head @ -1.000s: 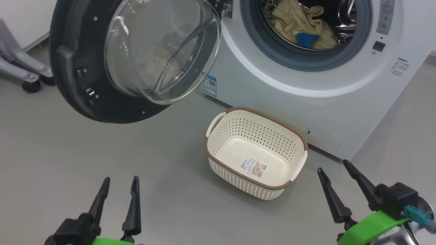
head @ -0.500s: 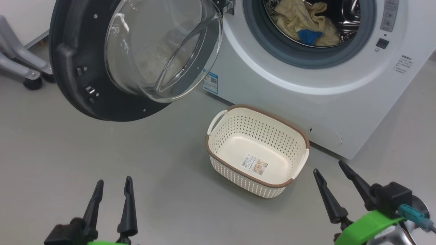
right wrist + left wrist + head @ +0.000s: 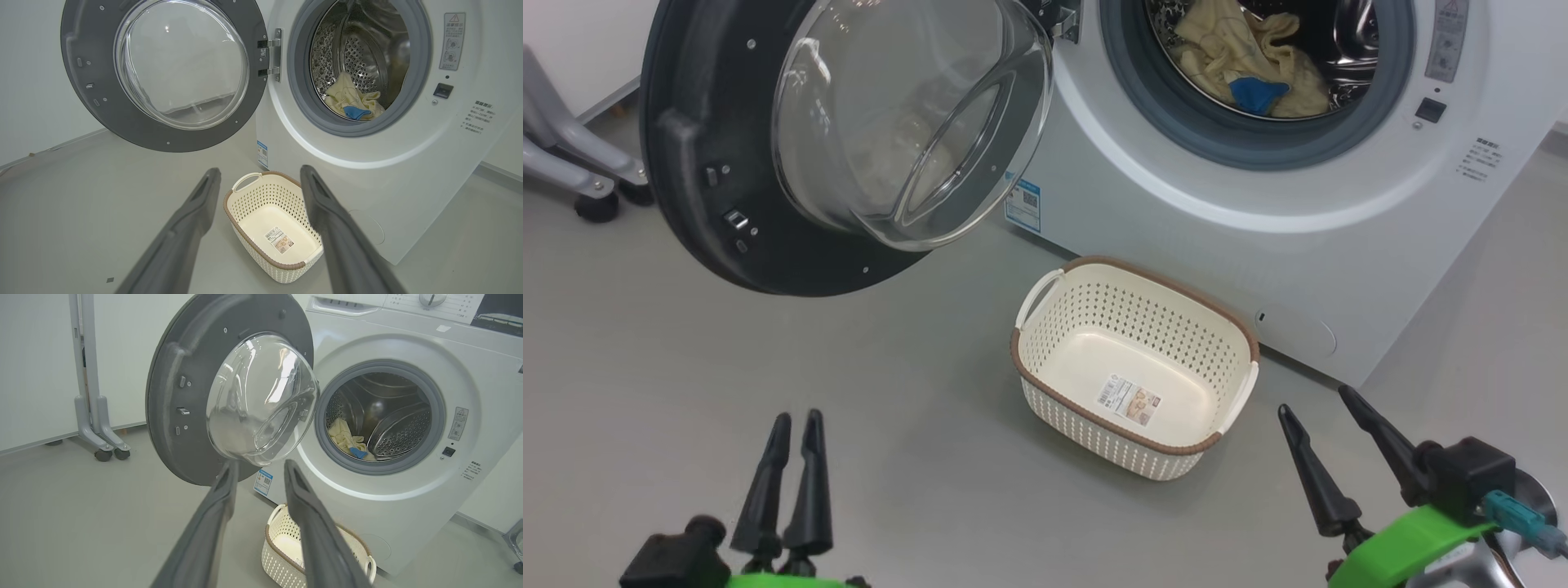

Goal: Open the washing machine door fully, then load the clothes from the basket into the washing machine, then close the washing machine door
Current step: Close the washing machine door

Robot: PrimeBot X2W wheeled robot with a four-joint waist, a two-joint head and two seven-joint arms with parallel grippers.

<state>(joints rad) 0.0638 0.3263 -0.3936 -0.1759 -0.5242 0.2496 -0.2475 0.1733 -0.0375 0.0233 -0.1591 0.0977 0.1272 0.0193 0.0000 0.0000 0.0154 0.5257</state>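
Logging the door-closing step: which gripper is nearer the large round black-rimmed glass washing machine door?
Left. In the head view the left gripper hangs below the round black door; the right gripper is far across, beyond the cream perforated basket.

Left pincer (image 3: 796,416) narrowly parted, seemingly empty, right pincer (image 3: 1315,400) spread wide, empty

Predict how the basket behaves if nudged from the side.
Probably light: the basket is thin perforated plastic and empty, so it should slide across the smooth floor. Likely stiff enough to keep shape. Low and wide, so tipping seems unlikely.
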